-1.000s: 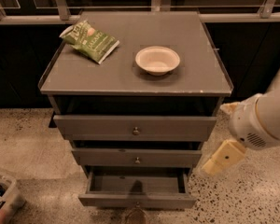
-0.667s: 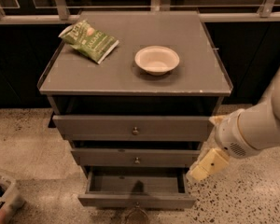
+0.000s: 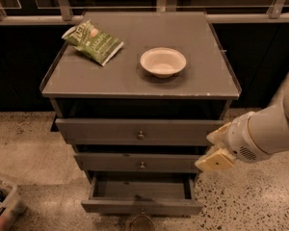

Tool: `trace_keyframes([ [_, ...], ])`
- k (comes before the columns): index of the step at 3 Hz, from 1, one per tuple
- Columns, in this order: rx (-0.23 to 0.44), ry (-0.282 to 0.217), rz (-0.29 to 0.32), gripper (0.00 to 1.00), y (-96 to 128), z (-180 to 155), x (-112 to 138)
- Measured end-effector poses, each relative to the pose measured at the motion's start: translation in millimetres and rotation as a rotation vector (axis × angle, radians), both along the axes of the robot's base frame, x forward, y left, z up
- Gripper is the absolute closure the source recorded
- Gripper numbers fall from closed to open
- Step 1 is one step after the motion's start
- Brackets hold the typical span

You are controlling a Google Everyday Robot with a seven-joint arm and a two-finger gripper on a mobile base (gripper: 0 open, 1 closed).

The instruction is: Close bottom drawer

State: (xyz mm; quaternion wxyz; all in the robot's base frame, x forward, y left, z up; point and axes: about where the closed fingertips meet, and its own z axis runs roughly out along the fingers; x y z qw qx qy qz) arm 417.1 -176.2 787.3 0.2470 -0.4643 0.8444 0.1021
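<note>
The bottom drawer (image 3: 142,206) is the lowest grey drawer of the cabinet. It stands pulled out and its inside looks empty. Its small round knob sits at the lower frame edge. My gripper (image 3: 213,154) is at the end of the white arm coming in from the right. It hangs beside the cabinet's right front corner, level with the middle drawer (image 3: 139,163) and above the right end of the bottom drawer. It touches nothing that I can see.
The top drawer (image 3: 140,131) stands pulled out above the middle one. On the cabinet top lie a green chip bag (image 3: 93,42) and a white bowl (image 3: 163,61). A bin with cans (image 3: 1,202) stands on the floor at lower left. Dark railing and wall run behind.
The arm has swung left and down toward the cabinet's right front corner. The drawers, bag and bowl have not moved.
</note>
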Motion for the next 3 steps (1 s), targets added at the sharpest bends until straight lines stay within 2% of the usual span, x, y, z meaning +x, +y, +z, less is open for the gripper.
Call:
trace_keyframes([
  [2, -0.001, -0.008, -0.009, 0.89, 1.7, -1.5, -2.1],
  [3, 0.033, -0.003, -0.059, 1.00, 9.5, -35.1, -11.8],
])
